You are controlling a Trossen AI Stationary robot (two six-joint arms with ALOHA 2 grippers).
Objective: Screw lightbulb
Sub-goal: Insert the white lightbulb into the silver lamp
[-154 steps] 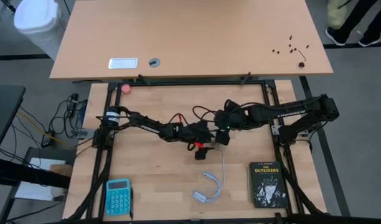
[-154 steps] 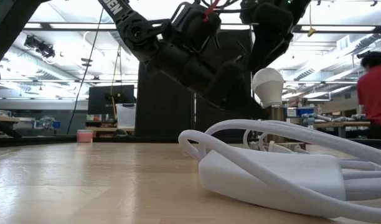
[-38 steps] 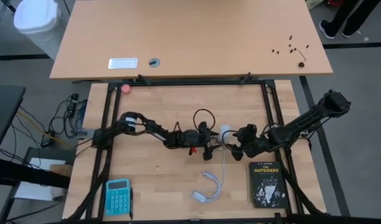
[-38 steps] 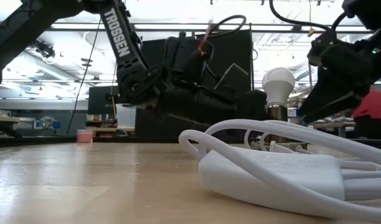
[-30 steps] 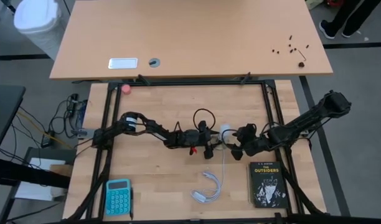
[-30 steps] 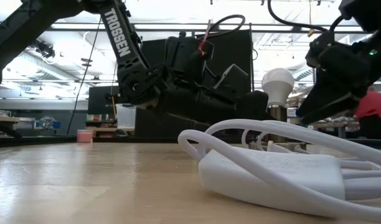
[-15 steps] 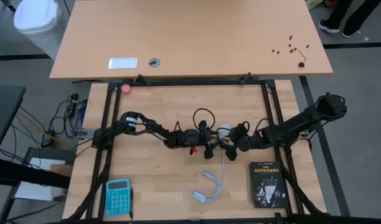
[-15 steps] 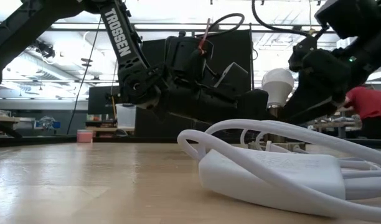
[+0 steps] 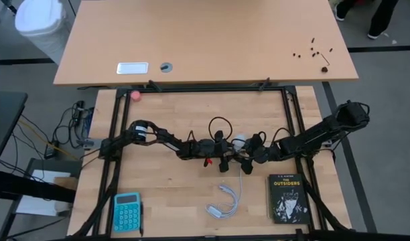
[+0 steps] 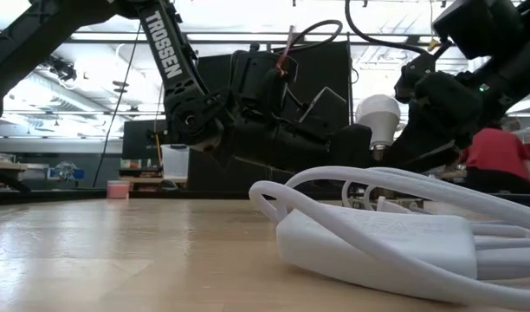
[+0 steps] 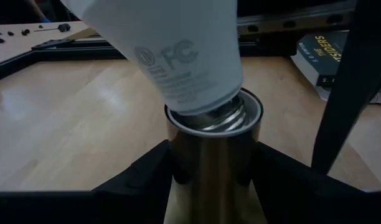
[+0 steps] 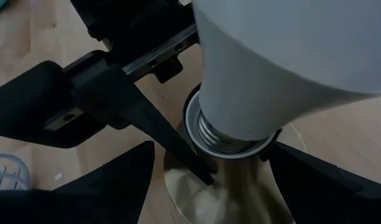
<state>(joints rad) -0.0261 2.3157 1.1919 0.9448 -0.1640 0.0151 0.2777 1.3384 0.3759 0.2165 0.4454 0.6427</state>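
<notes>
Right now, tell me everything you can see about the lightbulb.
The lightbulb is white and frosted, with grey printed marks on its neck and a silvery threaded base. That base sits in the mouth of a shiny brass-coloured socket, and the bulb leans to one side rather than standing straight, so it looks only partly seated. It stands near the middle of the wooden table. The left gripper has its fingers on either side of the socket, and the right gripper is close around the bulb.

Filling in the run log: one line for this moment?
bulb: tilted in socket | left claw: around socket | right claw: at bulb | book: untouched
</notes>
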